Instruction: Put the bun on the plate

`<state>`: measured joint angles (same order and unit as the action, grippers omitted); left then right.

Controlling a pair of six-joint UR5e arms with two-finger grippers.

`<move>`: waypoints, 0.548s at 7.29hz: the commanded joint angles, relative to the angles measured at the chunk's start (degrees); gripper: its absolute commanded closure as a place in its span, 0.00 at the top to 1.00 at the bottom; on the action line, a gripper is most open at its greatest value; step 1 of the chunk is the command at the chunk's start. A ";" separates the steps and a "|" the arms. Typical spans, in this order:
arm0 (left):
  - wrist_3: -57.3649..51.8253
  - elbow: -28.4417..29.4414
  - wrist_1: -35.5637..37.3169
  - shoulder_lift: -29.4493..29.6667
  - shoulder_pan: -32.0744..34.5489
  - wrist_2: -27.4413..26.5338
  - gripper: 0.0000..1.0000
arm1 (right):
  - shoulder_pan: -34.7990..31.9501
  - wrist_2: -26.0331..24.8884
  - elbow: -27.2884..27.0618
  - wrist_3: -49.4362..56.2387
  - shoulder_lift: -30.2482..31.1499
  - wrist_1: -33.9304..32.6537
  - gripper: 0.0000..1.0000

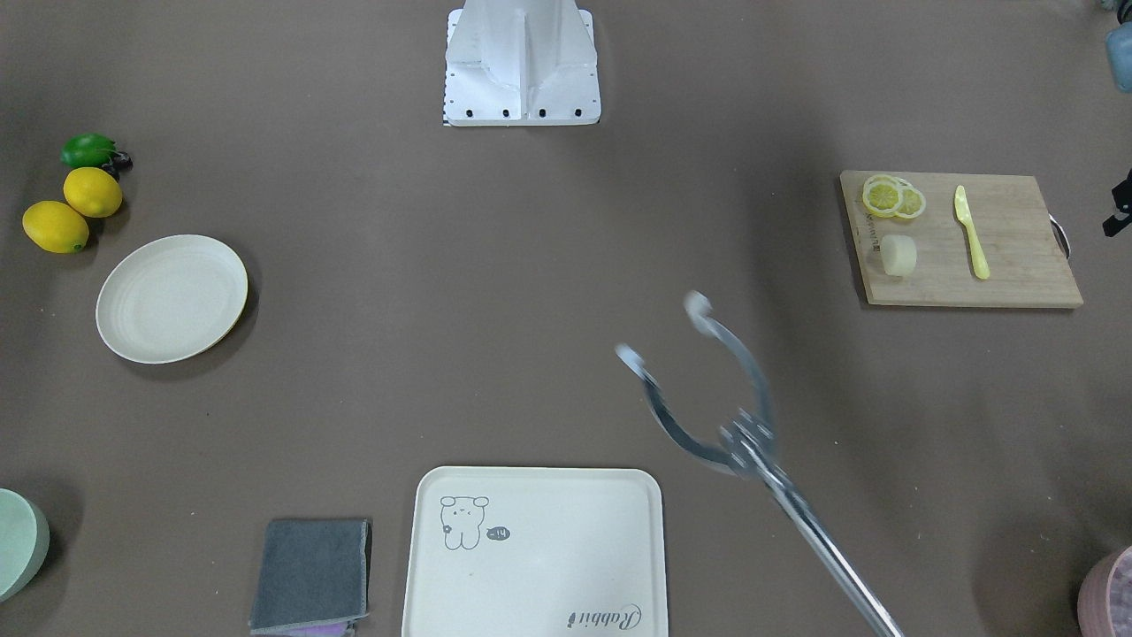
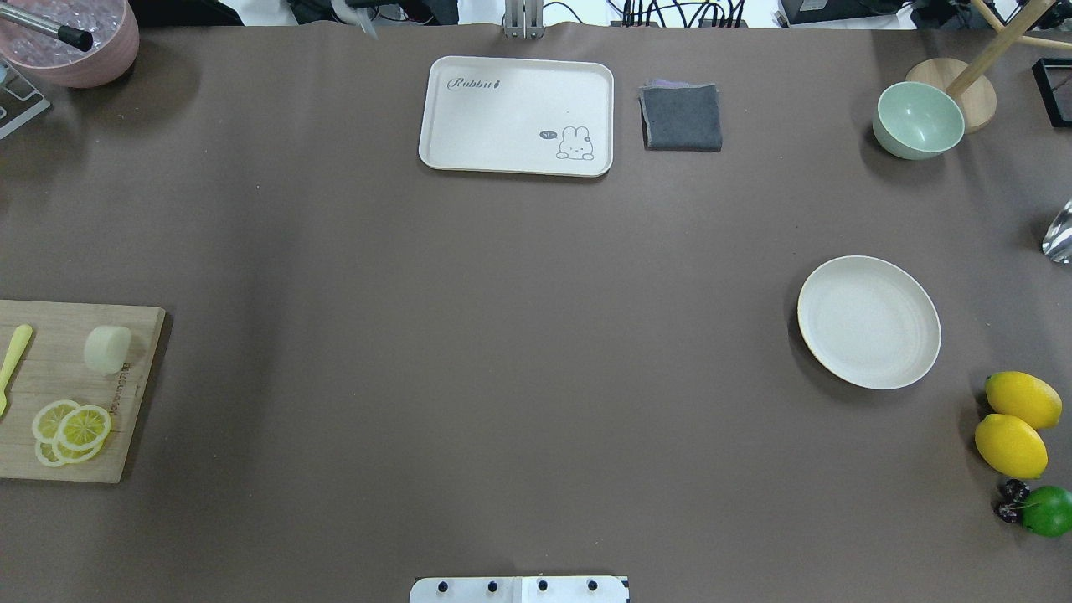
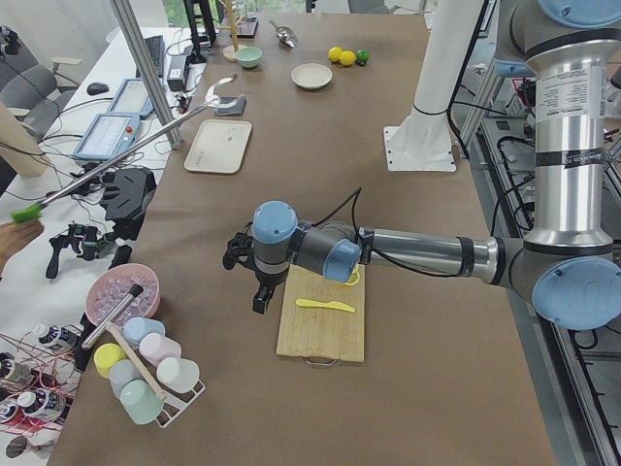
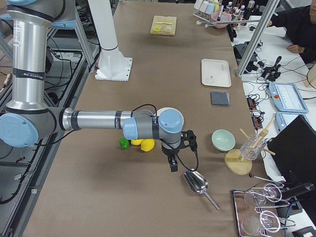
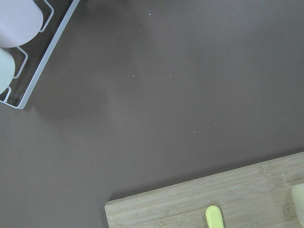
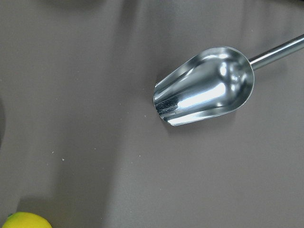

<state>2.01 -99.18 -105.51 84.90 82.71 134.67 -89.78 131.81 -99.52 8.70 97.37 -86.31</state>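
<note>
Small pale cream cylindrical bun [image 1: 898, 255] on the wooden cutting board [image 1: 1017, 274], near the left gripper [image 3: 260, 296], which is open. Likely light, soft, smooth: grip gently across its curved sides.

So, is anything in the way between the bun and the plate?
Nothing visible on the table. The pale cream cylindrical bun sits on the wooden cutting board; bare brown tabletop runs to the round cream-white plate.

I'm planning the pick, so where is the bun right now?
In the overhead view the bun lies at the far left, on the wooden cutting board, next to the lemon slices and the yellow knife.
</note>
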 commanded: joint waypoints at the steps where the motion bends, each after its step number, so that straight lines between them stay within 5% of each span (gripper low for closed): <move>1: -0.16 -0.05 -1.01 -0.08 0.00 -0.20 0.98 | 0.04 0.11 -0.40 0.00 -0.08 0.00 1.00; 4: 0.36 -0.92 -1.28 -0.78 0.17 -0.29 0.98 | 0.04 0.37 -0.49 0.00 0.45 0.00 1.00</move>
<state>1.97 -99.39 -106.77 84.53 82.79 134.49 -89.74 132.06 -99.94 8.70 97.49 -86.31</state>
